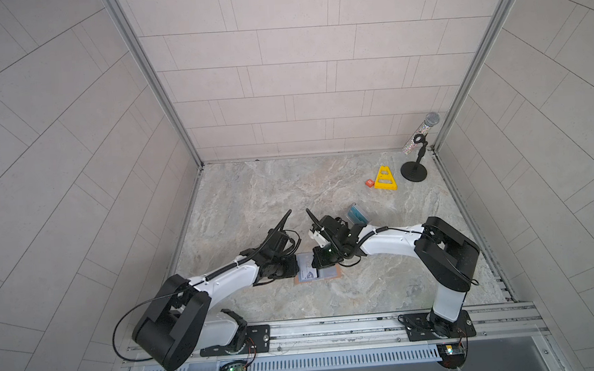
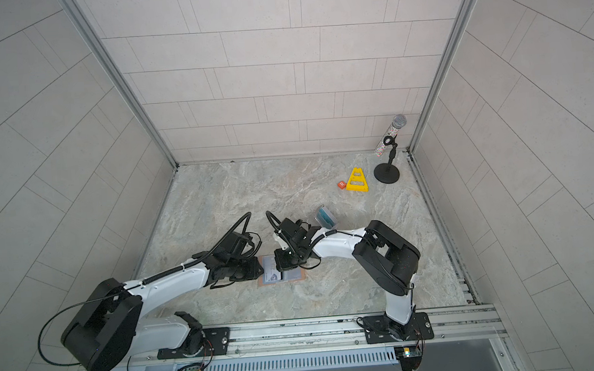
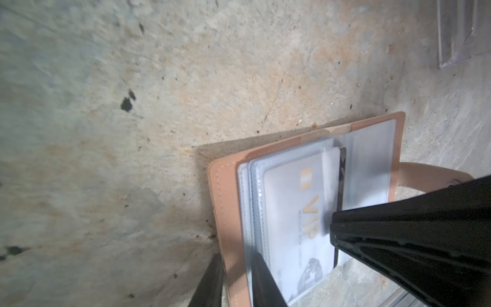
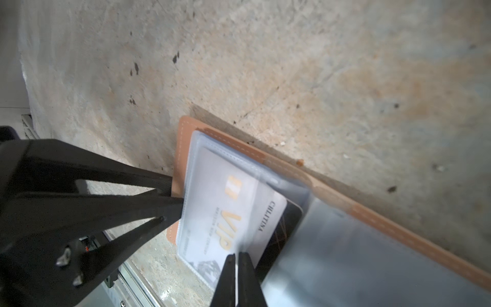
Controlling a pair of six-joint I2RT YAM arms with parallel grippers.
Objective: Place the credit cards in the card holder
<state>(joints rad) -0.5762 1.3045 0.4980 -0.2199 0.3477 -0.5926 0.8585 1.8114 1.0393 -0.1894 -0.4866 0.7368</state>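
The tan card holder (image 1: pixel 333 274) (image 2: pixel 295 277) lies open on the marble table between both arms. My left gripper (image 3: pixel 236 268) is shut on its left edge, one finger under the tan cover (image 3: pixel 225 186) and one on the clear sleeves. A white credit card with gold "VIP" lettering (image 3: pixel 292 212) (image 4: pixel 212 226) sits in the top sleeve. A second white card (image 4: pixel 268 218) and a dark card (image 4: pixel 281 239) lie beneath it. My right gripper (image 4: pixel 236 257) is shut on the thin edge of a clear sleeve, lifted over the VIP card. More cards, teal-faced, stand in the clear stand (image 1: pixel 358 215) (image 2: pixel 327 217).
A yellow triangular piece (image 1: pixel 385 178) and a small orange block (image 1: pixel 369 183) lie at the back right, next to a glittery microphone on a black stand (image 1: pixel 415 166). An aluminium rail (image 1: pixel 332 327) runs along the front edge. Tiled walls enclose three sides.
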